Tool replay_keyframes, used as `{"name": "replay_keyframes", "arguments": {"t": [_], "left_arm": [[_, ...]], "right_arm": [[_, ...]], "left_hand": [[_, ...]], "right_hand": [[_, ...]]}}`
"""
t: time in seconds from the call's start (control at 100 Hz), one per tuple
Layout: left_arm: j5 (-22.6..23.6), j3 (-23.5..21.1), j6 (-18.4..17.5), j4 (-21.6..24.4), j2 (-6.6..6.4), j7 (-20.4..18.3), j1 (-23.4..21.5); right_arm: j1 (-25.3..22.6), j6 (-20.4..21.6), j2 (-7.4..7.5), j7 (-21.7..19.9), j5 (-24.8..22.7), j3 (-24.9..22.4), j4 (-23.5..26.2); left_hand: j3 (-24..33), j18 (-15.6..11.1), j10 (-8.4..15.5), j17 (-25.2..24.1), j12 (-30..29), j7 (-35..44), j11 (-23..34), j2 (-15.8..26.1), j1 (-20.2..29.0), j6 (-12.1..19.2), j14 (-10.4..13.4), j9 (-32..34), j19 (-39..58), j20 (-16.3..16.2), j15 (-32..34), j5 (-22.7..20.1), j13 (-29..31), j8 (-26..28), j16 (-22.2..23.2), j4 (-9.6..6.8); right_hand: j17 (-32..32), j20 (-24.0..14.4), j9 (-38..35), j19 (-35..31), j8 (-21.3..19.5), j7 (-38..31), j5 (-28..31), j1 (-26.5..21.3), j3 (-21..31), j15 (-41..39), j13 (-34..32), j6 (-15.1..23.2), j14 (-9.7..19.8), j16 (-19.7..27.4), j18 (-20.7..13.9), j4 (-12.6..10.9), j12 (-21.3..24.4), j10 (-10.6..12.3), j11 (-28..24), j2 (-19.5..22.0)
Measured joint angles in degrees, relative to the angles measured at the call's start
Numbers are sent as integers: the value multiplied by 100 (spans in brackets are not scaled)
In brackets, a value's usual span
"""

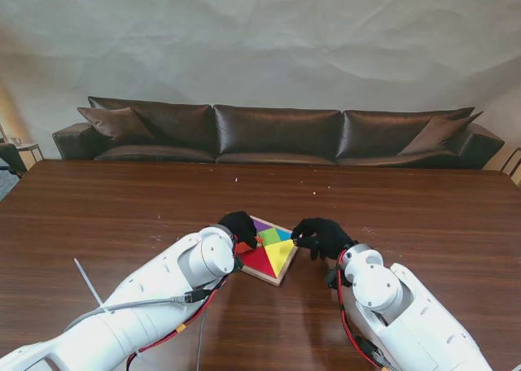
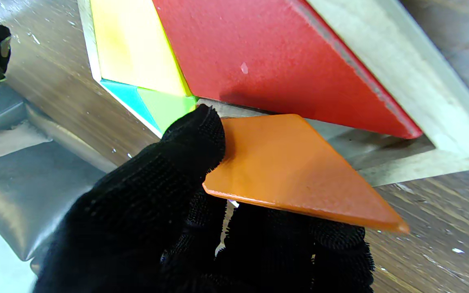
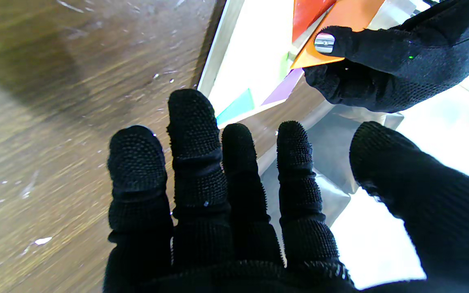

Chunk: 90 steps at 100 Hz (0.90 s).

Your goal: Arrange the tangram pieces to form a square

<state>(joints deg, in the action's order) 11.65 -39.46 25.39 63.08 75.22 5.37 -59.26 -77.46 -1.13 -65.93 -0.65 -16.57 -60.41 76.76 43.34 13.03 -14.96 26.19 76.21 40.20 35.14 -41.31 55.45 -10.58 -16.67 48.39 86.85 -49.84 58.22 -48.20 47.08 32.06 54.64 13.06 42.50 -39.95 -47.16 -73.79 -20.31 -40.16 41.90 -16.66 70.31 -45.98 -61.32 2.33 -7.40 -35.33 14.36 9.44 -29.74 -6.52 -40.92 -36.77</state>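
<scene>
A square wooden tray lies on the table between my hands, holding a red triangle, a yellow triangle, green, purple and blue pieces. My left hand is shut on an orange parallelogram, pinched between thumb and fingers and held tilted over the bare gap in the tray beside the red triangle. My right hand hovers at the tray's right edge, fingers spread and holding nothing. The right wrist view shows the orange parallelogram in the left hand.
The dark wooden table stretches wide around the tray. A dark leather sofa stands behind its far edge. A thin white stick lies near my left arm.
</scene>
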Motion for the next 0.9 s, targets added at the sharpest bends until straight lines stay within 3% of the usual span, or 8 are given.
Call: {"name": "replay_keyframes", "arguments": {"t": [0.45,0.9], "left_arm": [[62,-2,-102,-79,-5,48,21],[67,-39,-190,-86,-35,24,27]], "right_arm": [[22,18,0,-6,17,15,-26],[33,30,0,-38,38,25,-33]], "left_hand": [[-152,31,-32,-67,-373,-283,90,56,-160,1,-67,-113,-61,-142,-1,0,-93,-111,-110,-1],[-147,154,-112,-347,-1767,-1020,-102,302,-470,1,-278,-188,-214,-415,-172,-77,-324,-88,-115,-33]], "right_hand": [[0,0,0,-1,0,0,0,0,0,-1,0,0,-1,0,0,0,0,0,0,0],[0,0,0,-1,0,0,0,0,0,-1,0,-1,-1,0,0,0,0,0,0,0]]}}
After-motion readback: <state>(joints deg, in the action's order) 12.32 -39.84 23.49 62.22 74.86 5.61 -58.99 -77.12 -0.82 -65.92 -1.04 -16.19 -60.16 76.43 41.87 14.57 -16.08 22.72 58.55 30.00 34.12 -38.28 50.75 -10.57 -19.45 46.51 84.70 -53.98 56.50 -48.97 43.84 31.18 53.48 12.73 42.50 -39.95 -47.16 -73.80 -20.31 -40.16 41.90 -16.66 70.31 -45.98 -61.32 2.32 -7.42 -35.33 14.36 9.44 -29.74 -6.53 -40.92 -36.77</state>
